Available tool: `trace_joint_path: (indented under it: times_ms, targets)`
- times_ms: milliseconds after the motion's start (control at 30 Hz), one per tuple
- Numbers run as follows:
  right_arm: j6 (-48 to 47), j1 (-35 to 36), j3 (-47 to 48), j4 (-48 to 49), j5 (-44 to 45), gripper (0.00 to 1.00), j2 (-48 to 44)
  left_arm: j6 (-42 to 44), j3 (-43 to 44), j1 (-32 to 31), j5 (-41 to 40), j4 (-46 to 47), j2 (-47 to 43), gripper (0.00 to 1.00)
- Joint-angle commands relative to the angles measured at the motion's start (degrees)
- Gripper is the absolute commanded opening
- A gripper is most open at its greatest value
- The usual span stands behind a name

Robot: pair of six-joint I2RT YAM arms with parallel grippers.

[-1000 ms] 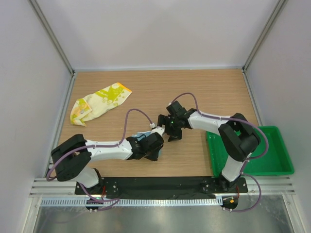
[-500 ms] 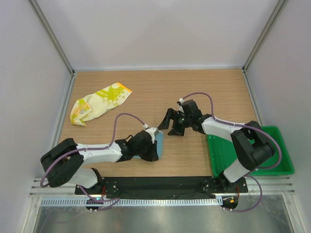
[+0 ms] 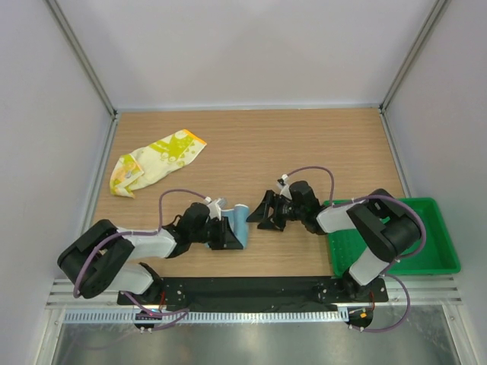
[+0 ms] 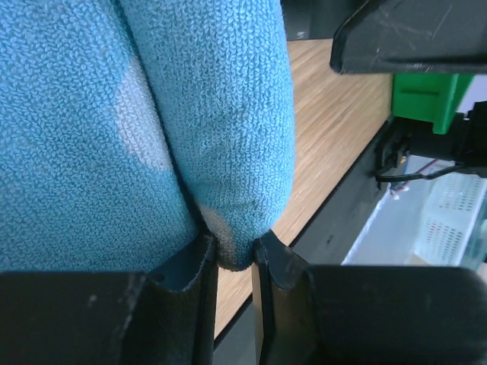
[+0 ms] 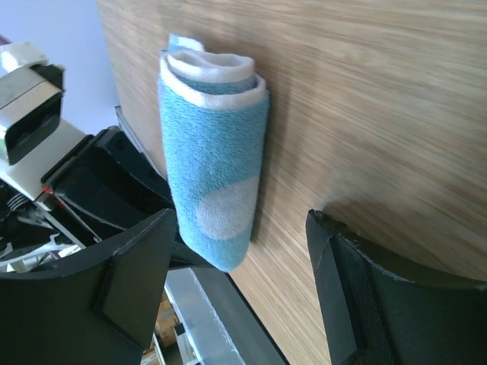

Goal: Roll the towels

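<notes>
One rolled blue towel [image 3: 239, 220] is pinched by the left gripper [image 4: 234, 252]; the right gripper [image 3: 266, 217] is spread wide, empty. Release is judged next, then a new grip on the blue towel.

No text or label can be read anywhere.

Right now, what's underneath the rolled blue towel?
Wooden table shows beneath the blue towel, and the left end effector pinches one end. The strip directly under the roll is covered by the cloth, so anything there cannot be seen.
</notes>
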Motion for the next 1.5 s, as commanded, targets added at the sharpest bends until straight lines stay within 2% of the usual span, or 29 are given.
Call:
trace_joint_path:
  times_ms: [0,67,200,500,600,633,667,733,767,900,1000,1033,1167,1300,1467]
  targets:
    - [1.95,1.76,-0.35,13.23,-0.48,0.76,2.97,-3.22,-1.45,1.15,5.52,7.61,1.36,0.0]
    - [3.44,2.72,-0.44,16.05,-0.3,0.75,5.69,-3.48,-1.81,1.5,6.23,8.84,1.98,0.0]
    - [5.02,4.05,0.17,20.81,0.23,0.64,9.83,-4.18,-2.51,2.03,6.85,10.43,2.07,0.0]
    - [5.2,5.63,1.67,21.17,1.37,0.37,12.12,-2.43,-2.16,2.2,6.23,6.92,0.66,0.0]
    - [4.77,5.54,1.67,19.07,1.98,0.29,10.72,-0.24,-0.41,2.2,5.1,2.45,0.31,0.03]
    - [4.5,5.54,1.76,18.01,2.59,0.28,9.41,0.9,0.47,2.2,4.57,-2.18,-0.12,0.06]
    - [3.19,5.63,2.02,16.52,3.04,0.27,8.7,2.91,1.09,2.2,3.95,-4.4,-0.48,0.14]
    - [1.35,5.63,3.25,9.85,4.78,0.24,7.21,4.95,3.28,2.2,1.24,-11.67,-3.19,0.22]
    - [-1.19,5.63,3.86,7.05,5.41,0.22,5.64,6.96,4.07,2.2,0.09,-14.94,-4.51,0.3]
    - [-6.56,6.42,8.52,-9.54,10.06,0.19,2.72,8.03,6.45,1.94,-6.15,-24.1,-11.54,0.46]
    - [-8.94,7.83,12.2,-18.69,13.93,0.19,1.23,8.91,8.3,1.15,-11.33,-30.69,-15.32,0.53]
    - [-9.21,8.26,13.09,-20.65,14.81,0.19,1.05,9.08,8.73,0.89,-12.48,-31.92,-16.2,0.6]
    - [-10.62,10.37,17.92,-29.79,18.85,0.18,1.05,10.66,12.42,-2.62,-20.73,-38.69,-17.18,0.64]
    - [-11.06,12.74,23.2,-37.97,22.02,0.18,1.31,11.81,19.26,-11.21,-35.82,-45.71,-16.48,0.65]
    - [-11.41,14.15,27.33,-43.51,23.69,0.19,2.01,12.51,24.03,-17.39,-44.47,-47.32,-13.67,0.65]
